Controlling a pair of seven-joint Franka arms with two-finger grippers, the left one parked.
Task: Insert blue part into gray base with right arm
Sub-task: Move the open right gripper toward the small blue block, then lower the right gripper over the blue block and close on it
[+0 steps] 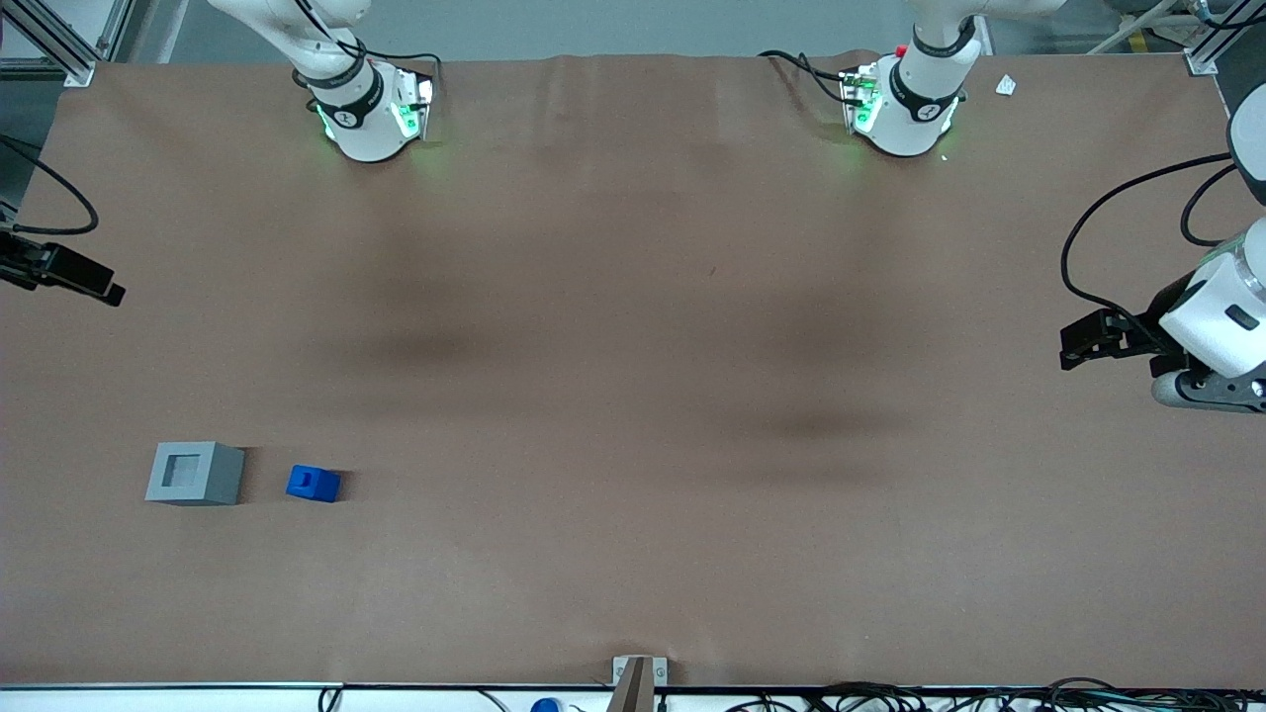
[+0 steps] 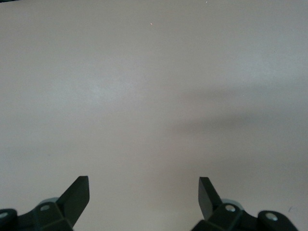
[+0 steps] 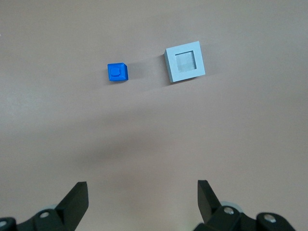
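Two little blocks sit on the brown table (image 1: 633, 415) toward the working arm's end, and that's pretty much the whole scene. The gray base (image 1: 195, 473) rests flat with its square recess facing up, nothing inside it. Just beside it, not touching, is the blue part (image 1: 313, 483), upright, with its small notch on top. A strip of bare table shows between them, and both lie about the same distance from the front camera.

The right arm (image 1: 336, 69) rises from its base well apart from the blocks, farther from the front camera than they are. The gripper (image 3: 143, 199) hangs high over the table with its jaws spread wide, nothing between them. Its black fingers (image 3: 76, 199) point down at plain tabletop, and in the right wrist view both blocks show well clear of the fingertips, the gray base (image 3: 185, 64) and the blue part (image 3: 118, 72) side by side. In the front view a bit of black hardware pokes in at the frame edge on the working arm's side, but I can't tell whether that's the gripper.
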